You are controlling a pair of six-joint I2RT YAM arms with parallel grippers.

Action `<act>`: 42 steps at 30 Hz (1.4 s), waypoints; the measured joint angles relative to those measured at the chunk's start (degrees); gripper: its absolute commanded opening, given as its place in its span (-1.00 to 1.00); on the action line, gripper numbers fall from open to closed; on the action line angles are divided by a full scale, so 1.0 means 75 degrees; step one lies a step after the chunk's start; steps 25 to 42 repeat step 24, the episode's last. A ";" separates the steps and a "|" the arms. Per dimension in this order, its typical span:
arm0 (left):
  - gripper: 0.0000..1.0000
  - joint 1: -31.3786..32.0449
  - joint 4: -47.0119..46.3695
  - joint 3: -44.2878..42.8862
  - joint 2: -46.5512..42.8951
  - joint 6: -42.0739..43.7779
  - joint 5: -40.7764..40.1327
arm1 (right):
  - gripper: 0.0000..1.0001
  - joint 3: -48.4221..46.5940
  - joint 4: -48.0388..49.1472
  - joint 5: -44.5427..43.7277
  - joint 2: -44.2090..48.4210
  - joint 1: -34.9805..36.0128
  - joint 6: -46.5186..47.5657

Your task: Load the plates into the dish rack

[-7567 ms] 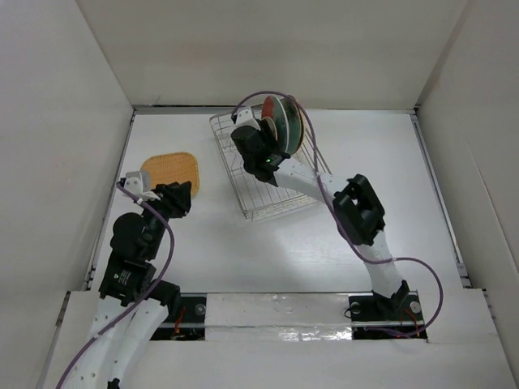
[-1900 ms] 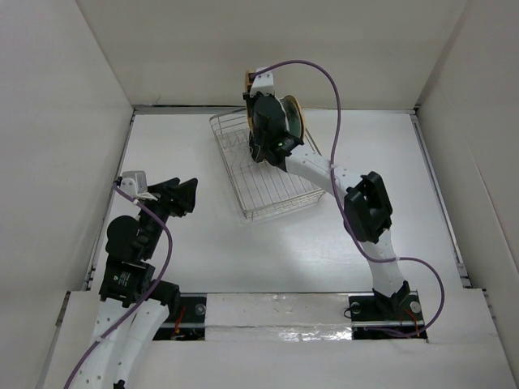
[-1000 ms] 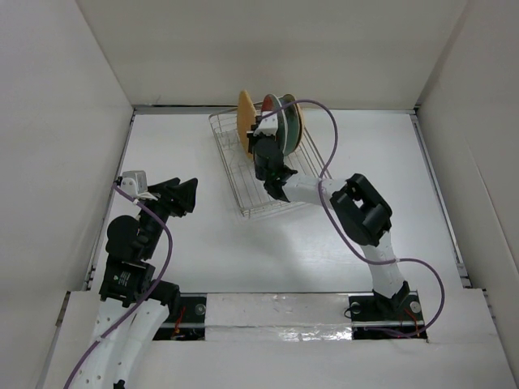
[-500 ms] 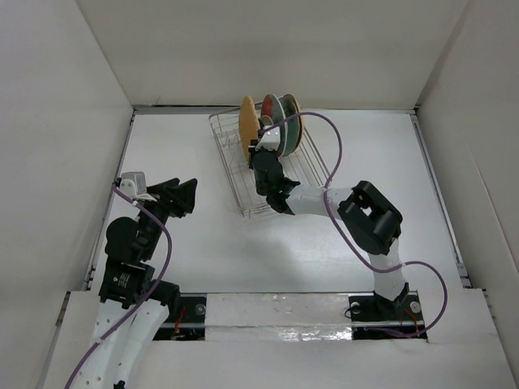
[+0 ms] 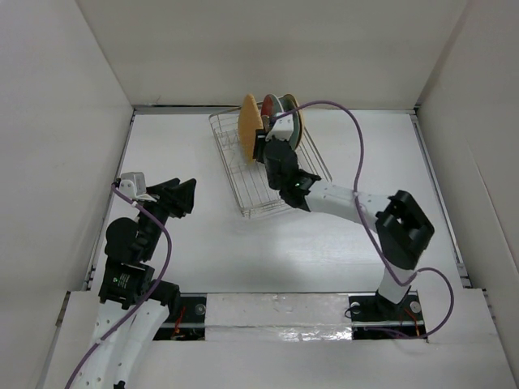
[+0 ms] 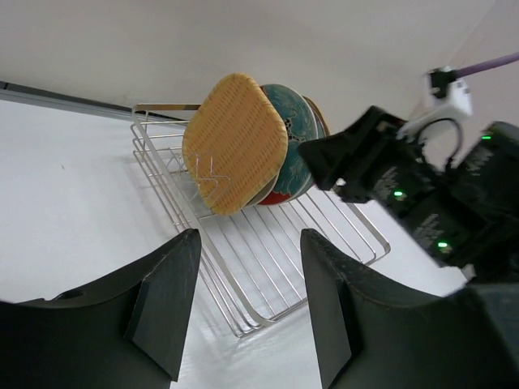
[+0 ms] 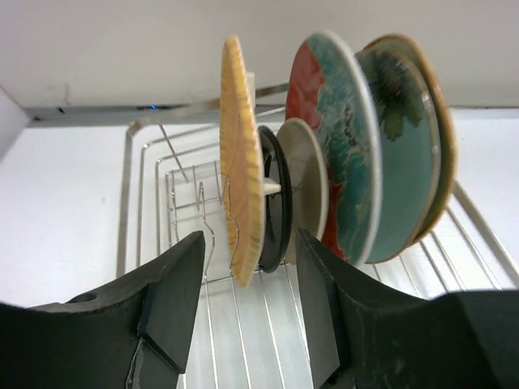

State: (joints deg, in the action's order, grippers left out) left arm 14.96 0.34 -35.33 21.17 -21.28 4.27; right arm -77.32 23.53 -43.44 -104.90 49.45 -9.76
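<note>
Right wrist view is showing your right gripper (image 7: 250,237) with its fingers (image 7: 162,316) half open and nothing between them; it is gripping nothing and is not touching any plate. Just beyond the fingers, the rack (image 7: 146,154) is holding all six plates on edge, standing close together in a row. The orange plate (image 7: 235,162) is standing nearest the open end of the rack. Right behind it the black plate (image 7: 276,203) is showing only its rim, and the cream plate (image 7: 306,178) is sitting against that. The red plate (image 7: 332,138) is rising taller behind the cream one. The green plate (image 7: 401,138) is leaning against the red plate's back, and the beige plate (image 7: 442,138) is showing only as a rim at the far end. From above, your right arm is reaching across the rack's middle, with the gripper hanging just beside the plates. The rack is sitting at an angle near the far wall of the table (image 5: 243,251). Your left gripper (image 6: 250,243) is also standing half open and holding nothing. It is hovering over bare table, well apart from the rack, with its fingers pointing toward the orange plate.
</note>
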 measured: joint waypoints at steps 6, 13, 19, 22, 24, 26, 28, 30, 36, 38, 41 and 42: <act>0.06 0.0000 0.0020 0.0000 -0.0015 0.0044 0.0003 | -1.00 0.1559 -0.0326 0.0458 0.2538 0.0000 -0.0134; 0.15 0.0000 0.0050 0.0000 -0.0017 0.0093 0.0087 | -0.42 0.3748 -0.0991 0.0542 0.6379 -0.0446 -0.0618; 0.17 0.0000 0.0047 0.0000 -0.0017 0.0108 0.0242 | 0.30 0.4913 -0.1920 0.0574 0.8268 -0.1416 -0.1413; 0.14 0.0000 0.0032 0.0000 -0.0017 0.0117 0.0306 | 0.32 0.5082 -0.2439 0.0918 0.8498 -0.1999 -0.1664; 0.14 0.0000 -0.0003 0.0000 -0.0017 0.0119 0.0358 | 0.32 0.5082 -0.2681 0.1195 0.8480 -0.2291 -0.1763; 0.14 0.0000 -0.0003 0.0000 -0.0017 0.0119 0.0358 | 0.32 0.5082 -0.2681 0.1195 0.8480 -0.2291 -0.1763; 0.14 0.0000 -0.0003 0.0000 -0.0017 0.0119 0.0358 | 0.32 0.5082 -0.2681 0.1195 0.8480 -0.2291 -0.1763; 0.14 0.0000 -0.0003 0.0000 -0.0017 0.0119 0.0358 | 0.32 0.5082 -0.2681 0.1195 0.8480 -0.2291 -0.1763; 0.14 0.0000 -0.0003 0.0000 -0.0017 0.0119 0.0358 | 0.32 0.5082 -0.2681 0.1195 0.8480 -0.2291 -0.1763; 0.14 0.0000 -0.0003 0.0000 -0.0017 0.0119 0.0358 | 0.32 0.5082 -0.2681 0.1195 0.8480 -0.2291 -0.1763; 0.14 0.0000 -0.0003 0.0000 -0.0017 0.0119 0.0358 | 0.32 0.5082 -0.2681 0.1195 0.8480 -0.2291 -0.1763; 0.14 0.0000 -0.0003 0.0000 -0.0017 0.0119 0.0358 | 0.32 0.5082 -0.2681 0.1195 0.8480 -0.2291 -0.1763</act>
